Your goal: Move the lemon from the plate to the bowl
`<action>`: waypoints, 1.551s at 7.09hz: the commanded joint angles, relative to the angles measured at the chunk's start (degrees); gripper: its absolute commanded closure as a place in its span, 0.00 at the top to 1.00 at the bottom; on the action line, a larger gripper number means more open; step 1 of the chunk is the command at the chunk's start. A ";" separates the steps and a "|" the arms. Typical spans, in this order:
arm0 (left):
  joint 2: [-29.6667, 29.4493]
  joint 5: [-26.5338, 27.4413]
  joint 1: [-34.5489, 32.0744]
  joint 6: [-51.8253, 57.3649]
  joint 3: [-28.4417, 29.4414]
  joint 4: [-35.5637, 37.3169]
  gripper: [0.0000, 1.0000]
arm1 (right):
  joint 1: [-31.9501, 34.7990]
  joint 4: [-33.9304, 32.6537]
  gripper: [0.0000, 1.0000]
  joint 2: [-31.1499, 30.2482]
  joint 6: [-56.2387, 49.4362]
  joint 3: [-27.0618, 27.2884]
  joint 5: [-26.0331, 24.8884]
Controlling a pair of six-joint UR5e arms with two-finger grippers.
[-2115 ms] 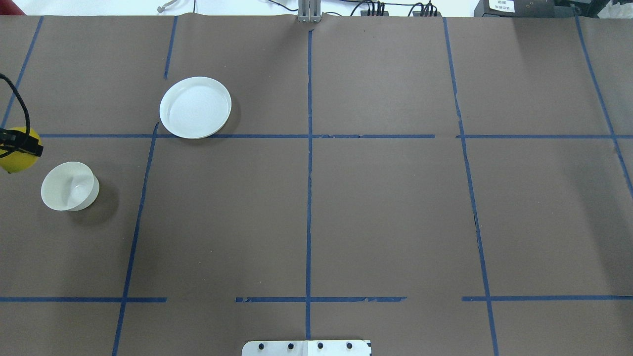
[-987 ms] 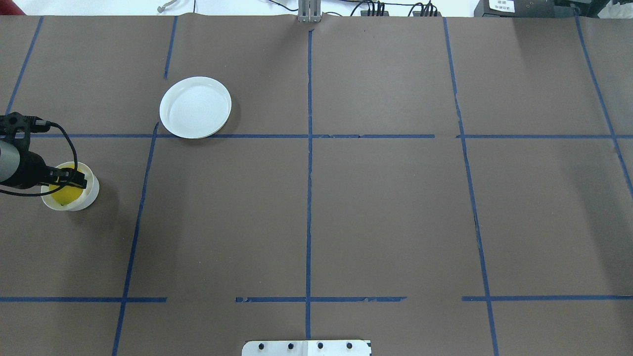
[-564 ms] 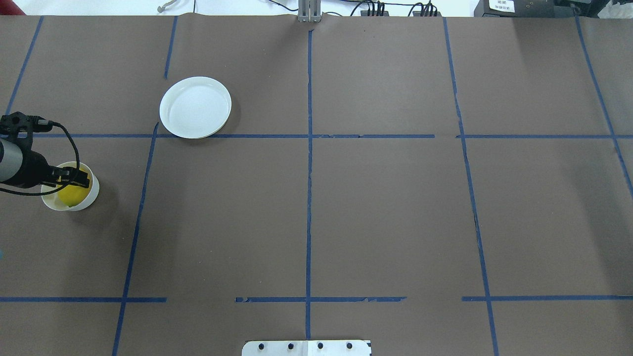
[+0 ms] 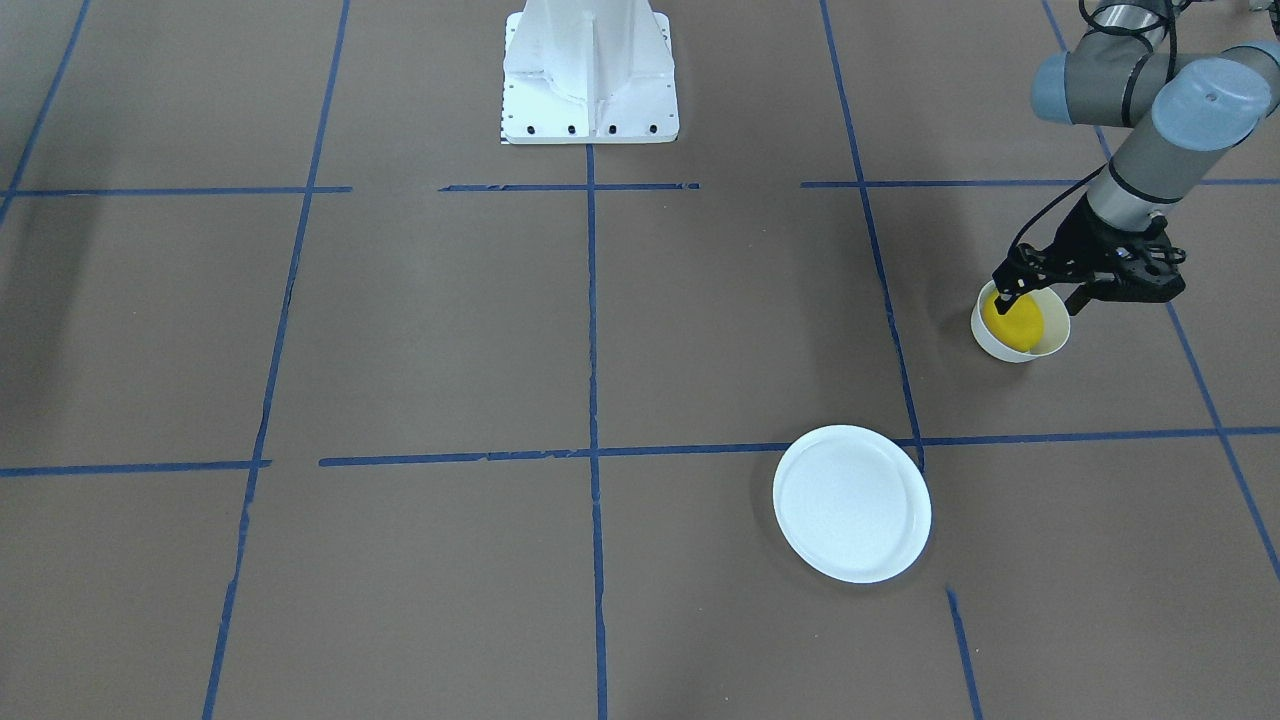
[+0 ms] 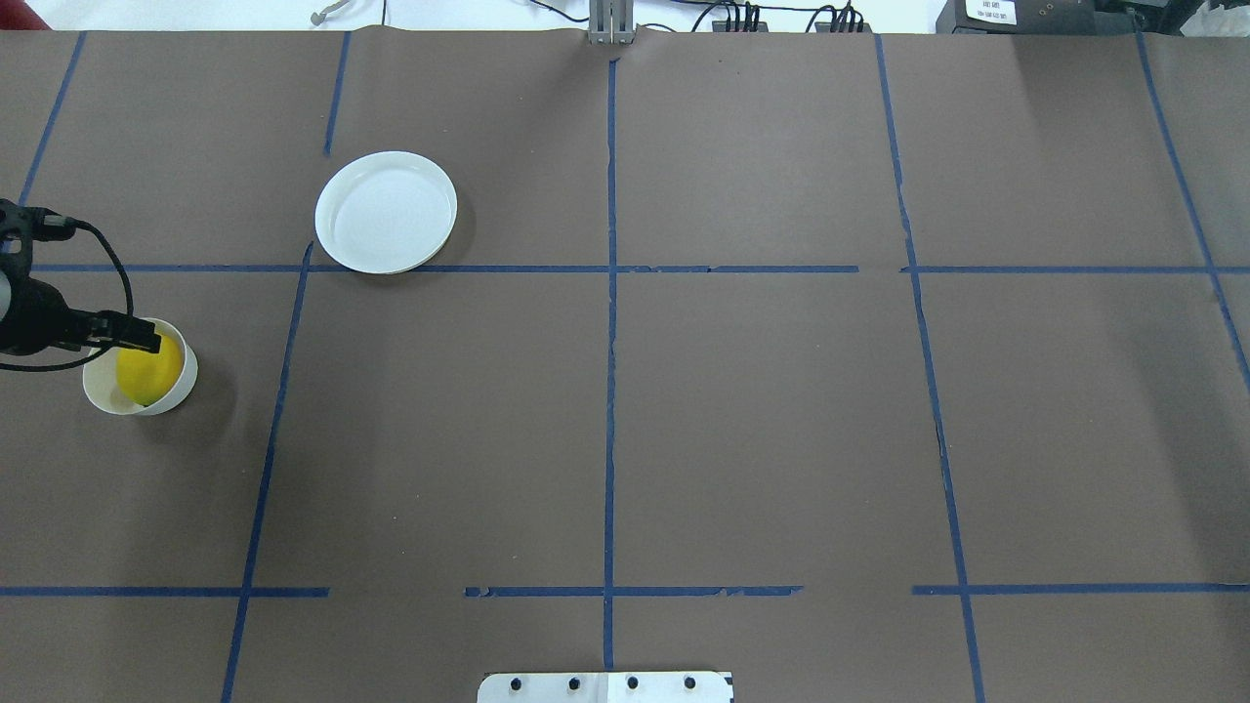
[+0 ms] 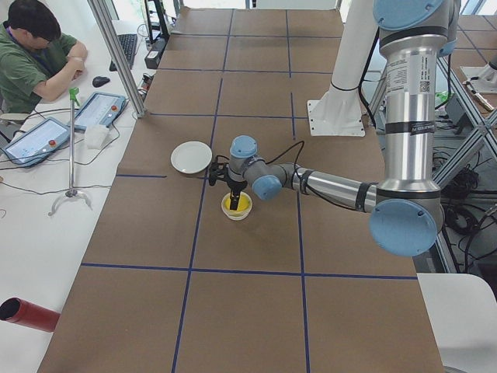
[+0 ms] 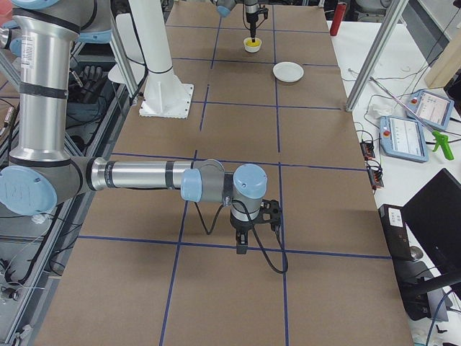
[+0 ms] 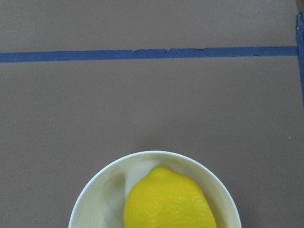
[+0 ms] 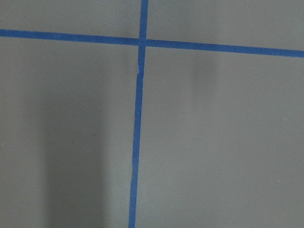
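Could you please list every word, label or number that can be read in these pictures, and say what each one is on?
Nothing can be read for certain.
White label on the black box: printed lines, too small to read.
Small label on the left arm's grey upright tube: blurred.
Blue-framed tablet screens: too small to read.
Bright yellow lemon, off-white deep bowl, flat white plate: no markings.

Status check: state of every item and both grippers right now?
lemon: lying in the bowl, not gripped.
bowl: upright, holding the lemon.
plate: empty, lying flat.
left gripper: open, just above the bowl.
right gripper: far from both dishes; open or shut cannot be told.
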 commanded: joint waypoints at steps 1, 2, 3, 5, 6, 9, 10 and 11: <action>-0.03 -3.03 -12.25 20.18 -4.80 13.76 1.00 | 0.00 0.00 1.00 0.00 0.00 0.00 0.00; -0.03 -3.05 -18.50 30.92 -8.22 23.69 1.00 | 0.00 0.00 1.00 0.00 0.00 0.00 0.00; -0.30 -3.39 -25.70 40.68 -8.87 31.62 1.00 | 0.00 0.00 1.00 0.00 0.00 0.00 0.00; 2.75 -7.67 -35.40 47.27 -6.69 37.06 1.00 | 0.00 0.00 1.00 0.00 0.00 0.00 0.00; 5.74 -14.49 -37.18 52.24 -6.07 36.89 1.00 | 0.00 0.00 1.00 0.00 0.00 0.00 0.00; 10.07 -17.37 -39.56 59.33 -4.83 37.06 1.00 | 0.00 0.00 1.00 0.00 0.00 0.00 0.00; 10.07 -17.11 -39.92 59.50 -4.83 36.80 1.00 | 0.00 0.00 1.00 0.00 0.00 0.00 0.00; 10.25 -16.32 -39.92 59.42 -4.66 36.89 1.00 | 0.00 0.00 1.00 0.00 0.00 0.00 0.00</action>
